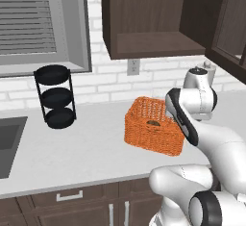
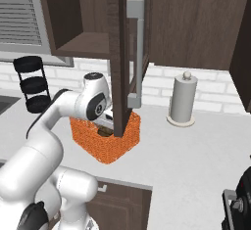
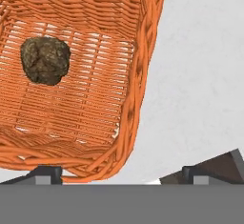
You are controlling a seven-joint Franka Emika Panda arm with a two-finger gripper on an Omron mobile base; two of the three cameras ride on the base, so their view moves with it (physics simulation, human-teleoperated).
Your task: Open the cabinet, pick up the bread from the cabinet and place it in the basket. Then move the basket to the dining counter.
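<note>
The orange wicker basket (image 1: 153, 132) (image 2: 105, 143) (image 3: 95, 89) stands on the white worktop below the cabinet (image 1: 144, 18). The bread (image 3: 45, 61) (image 1: 153, 123), a dark golden-brown lump, lies loose on the basket's floor. The cabinet's glass door (image 2: 122, 53) is swung out, with its silver bar handle (image 2: 137, 53) facing right and the shelf (image 2: 81, 43) behind it bare. My gripper (image 3: 121, 175) hangs open just above the basket's near rim, with nothing between its fingertips (image 3: 47, 173). The door's edge partly hides my hand in the right base view. The dining counter is out of view.
A black three-tier round rack (image 1: 55, 97) (image 2: 33, 84) stands at the back left near the sink (image 1: 9, 143). A paper towel roll (image 2: 183, 99) stands to the right of the basket. The open door hangs over the basket's right side. Dark drawers (image 1: 69, 196) run under the worktop.
</note>
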